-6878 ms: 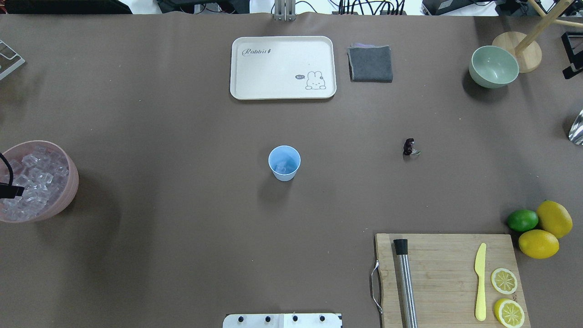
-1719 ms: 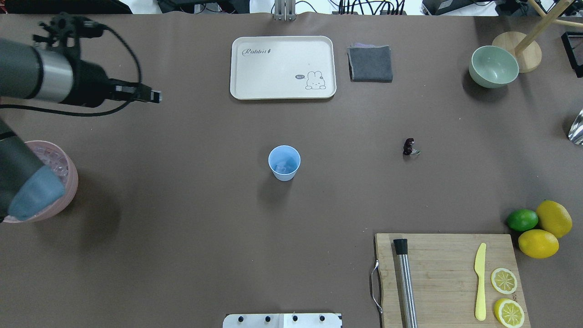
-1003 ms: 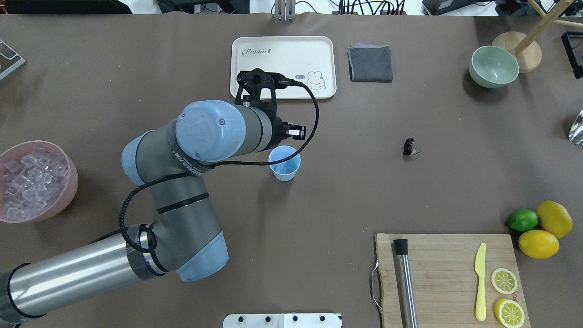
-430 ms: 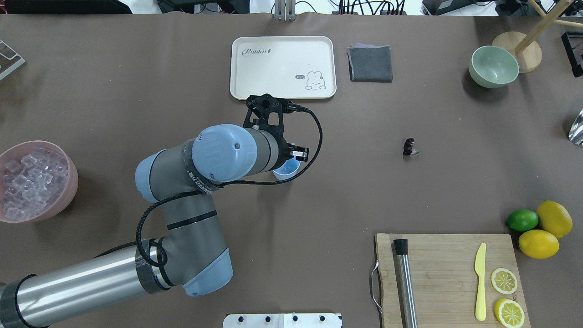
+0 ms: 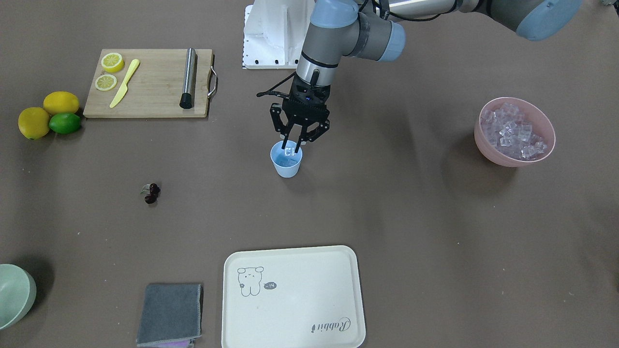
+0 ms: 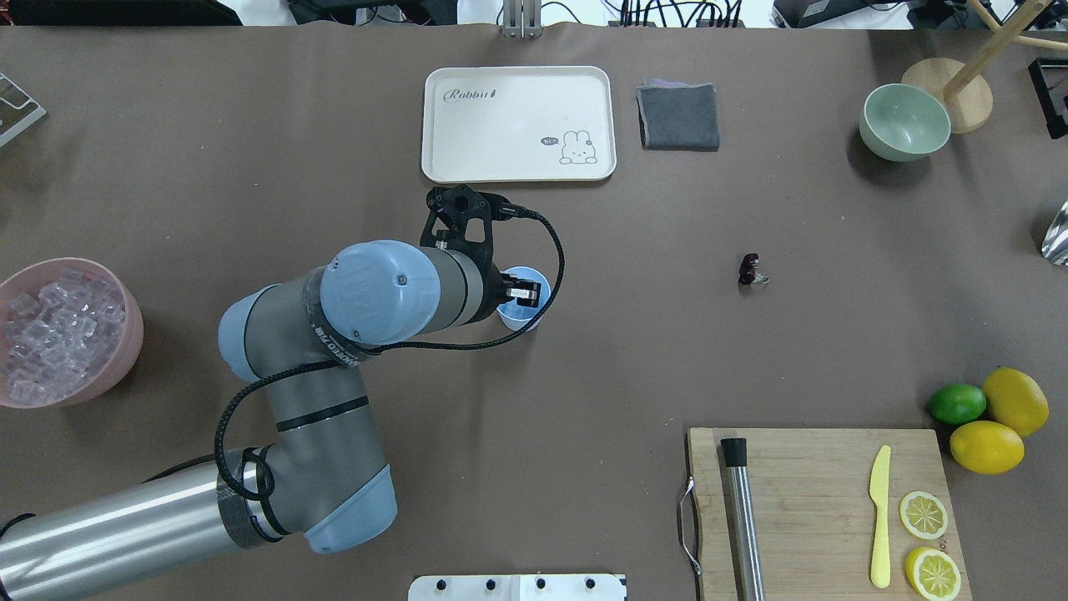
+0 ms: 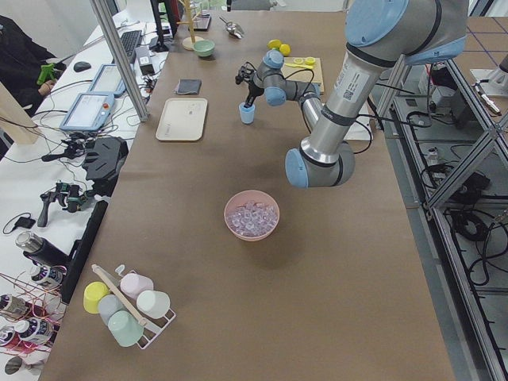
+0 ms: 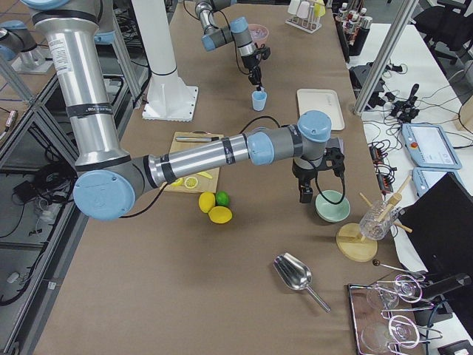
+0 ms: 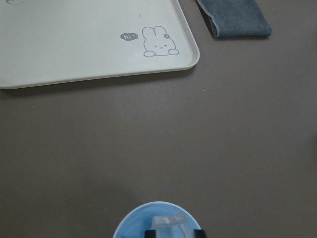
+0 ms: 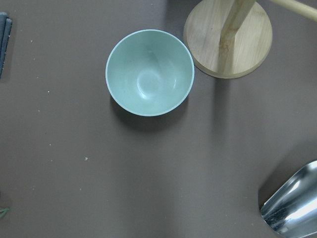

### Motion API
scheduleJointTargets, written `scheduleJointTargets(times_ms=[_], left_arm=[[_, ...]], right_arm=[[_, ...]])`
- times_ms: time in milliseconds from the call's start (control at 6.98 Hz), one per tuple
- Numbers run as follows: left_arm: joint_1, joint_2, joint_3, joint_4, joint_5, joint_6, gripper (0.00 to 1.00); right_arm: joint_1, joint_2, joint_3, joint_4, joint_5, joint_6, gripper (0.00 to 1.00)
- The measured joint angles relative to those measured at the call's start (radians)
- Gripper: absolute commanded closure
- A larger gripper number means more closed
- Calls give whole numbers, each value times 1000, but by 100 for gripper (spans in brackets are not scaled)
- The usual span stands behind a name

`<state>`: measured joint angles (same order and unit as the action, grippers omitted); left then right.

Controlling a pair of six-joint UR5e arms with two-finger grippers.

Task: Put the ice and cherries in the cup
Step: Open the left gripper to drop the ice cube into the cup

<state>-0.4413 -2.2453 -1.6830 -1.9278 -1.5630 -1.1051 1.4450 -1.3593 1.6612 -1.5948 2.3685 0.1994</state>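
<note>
Over the cup (image 5: 287, 168) at mid-table, the left gripper (image 5: 291, 144) has arrived from the pink bowl (image 5: 508, 162), pinching an ice cube (image 5: 290, 151). Release looks next; the cherries (image 5: 153, 193) lie well apart, on the robot's right.

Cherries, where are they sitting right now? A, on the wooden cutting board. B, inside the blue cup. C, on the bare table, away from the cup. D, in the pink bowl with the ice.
C: the cherries lie on the bare table, well apart from the cup.
</note>
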Motion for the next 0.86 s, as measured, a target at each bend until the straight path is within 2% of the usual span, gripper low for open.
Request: scheduleJointTargets(times_ms=[573, 716, 860], left_arm=[[9, -8, 0, 6, 4, -11, 100], [11, -11, 2, 6, 4, -10, 32], [12, -17, 4, 6, 4, -11, 4]], right_arm=[[0, 7, -4, -1, -1, -1, 0], [0, 7, -4, -1, -2, -1, 0], [0, 6, -5, -1, -2, -1, 0]])
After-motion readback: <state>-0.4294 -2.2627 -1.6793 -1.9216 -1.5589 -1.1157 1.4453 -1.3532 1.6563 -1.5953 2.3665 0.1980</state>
